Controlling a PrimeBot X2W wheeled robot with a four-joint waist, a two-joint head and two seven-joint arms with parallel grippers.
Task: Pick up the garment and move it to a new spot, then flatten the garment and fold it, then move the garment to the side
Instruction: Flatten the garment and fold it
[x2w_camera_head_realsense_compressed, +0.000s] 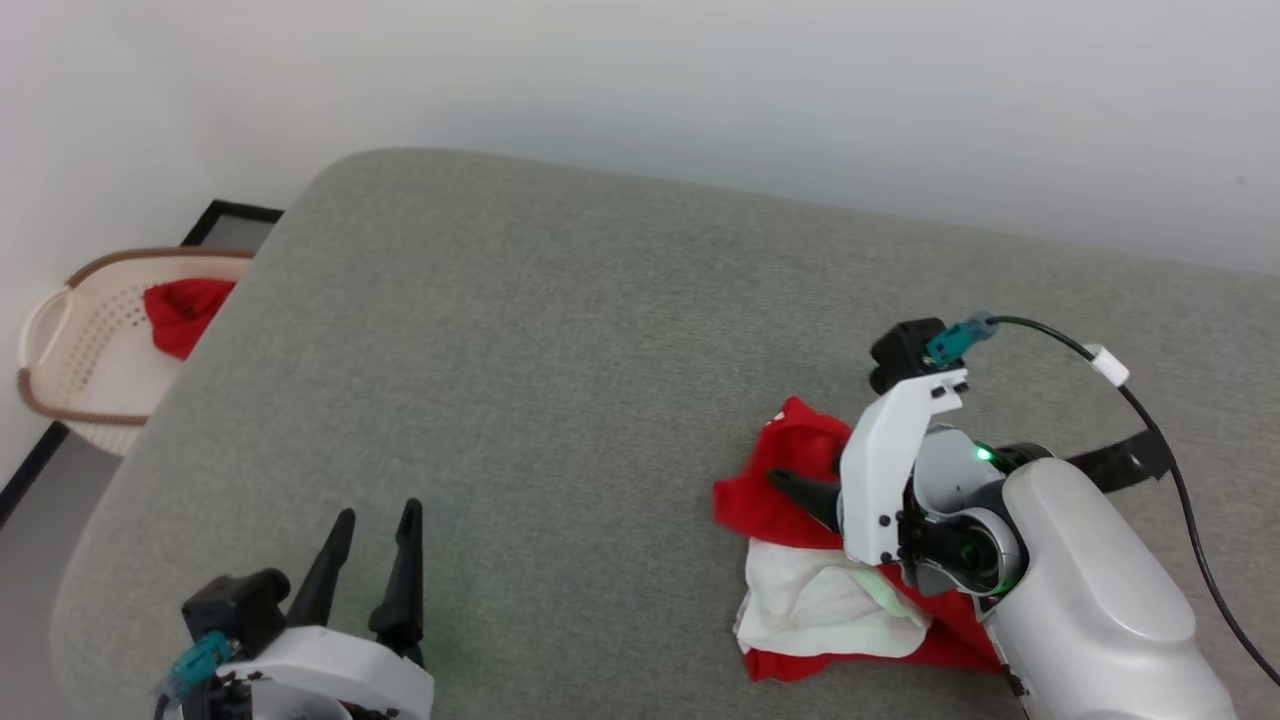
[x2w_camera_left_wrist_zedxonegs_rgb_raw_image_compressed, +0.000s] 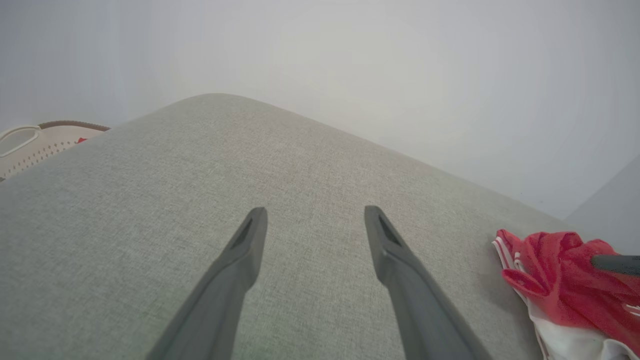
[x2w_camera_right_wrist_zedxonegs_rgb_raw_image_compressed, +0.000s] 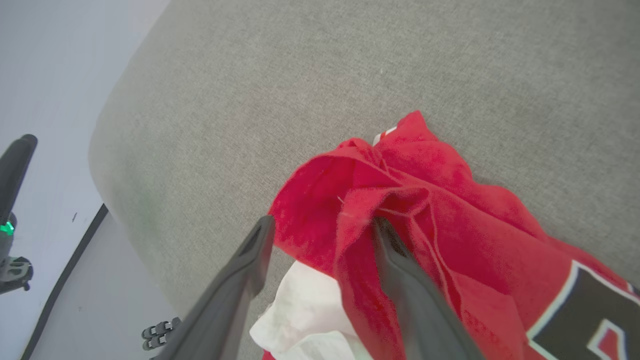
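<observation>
Our right gripper (x2w_camera_right_wrist_zedxonegs_rgb_raw_image_compressed: 322, 225) stands wide, a red fold of the crumpled jersey T-shirt (x2w_camera_head_realsense_compressed: 750, 510) between its fingers, near the cushion's (x2w_camera_head_realsense_compressed: 560, 350) near right edge. We should draw it back from the jersey. Our left gripper (x2w_camera_head_realsense_compressed: 378, 512) hovers wide.

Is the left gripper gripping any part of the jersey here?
No, the left gripper has its fingers apart over the bare grey cushion, and the garment lies crumpled off to one side.
</observation>
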